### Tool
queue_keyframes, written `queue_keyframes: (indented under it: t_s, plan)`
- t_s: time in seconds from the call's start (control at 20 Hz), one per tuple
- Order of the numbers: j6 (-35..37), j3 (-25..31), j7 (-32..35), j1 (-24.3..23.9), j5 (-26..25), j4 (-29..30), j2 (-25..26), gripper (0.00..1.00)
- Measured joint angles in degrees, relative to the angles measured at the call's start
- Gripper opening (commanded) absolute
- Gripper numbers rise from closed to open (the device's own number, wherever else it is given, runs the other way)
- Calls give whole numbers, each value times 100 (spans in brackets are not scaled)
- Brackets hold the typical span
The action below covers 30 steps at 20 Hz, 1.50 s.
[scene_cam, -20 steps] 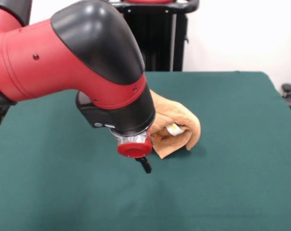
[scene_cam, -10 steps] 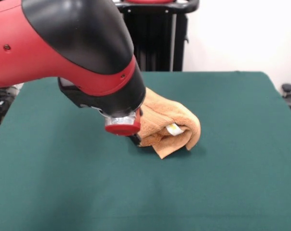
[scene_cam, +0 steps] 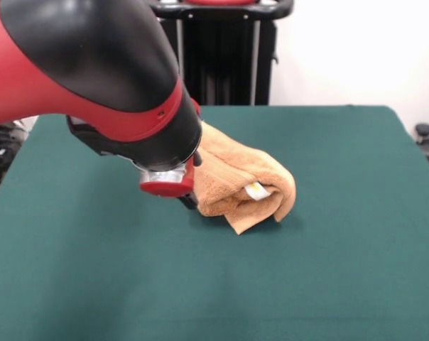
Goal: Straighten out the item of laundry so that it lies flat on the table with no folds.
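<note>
The item of laundry (scene_cam: pixel 246 177) is an orange-tan towel, folded over itself into a bunched roll near the middle of the table (scene_cam: pixel 328 270). Its small white tag (scene_cam: pixel 256 190) with yellow print shows in the fold facing the camera. My gripper (scene_cam: pixel 191 202) is raised well above the table by the towel's left edge. The red and black wrist hides most of it, so only two dark fingertips show, one below the red end cap and one to its upper right against the towel. The same arm hides the towel's far left part.
The green tabletop runs wide on all sides of the towel. Its right edge lies at the picture's right, where a black chair castor (scene_cam: pixel 424 131) stands beyond it on the floor. The bulky arm fills the upper left.
The arm has moved left and away from the camera. The gripper tip has gone from the bare cloth in front of the towel to the towel's left edge.
</note>
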Motion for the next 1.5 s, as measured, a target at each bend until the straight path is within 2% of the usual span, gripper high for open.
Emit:
queue_keyframes:
  t_s: [0.3,0.9,1.5]
  plan:
    - [0,0,0,2,85,-148,137,100]
    - [-2,2,0,308,135,-860,866,100]
    - [-126,1,0,339,390,-929,1220,100]
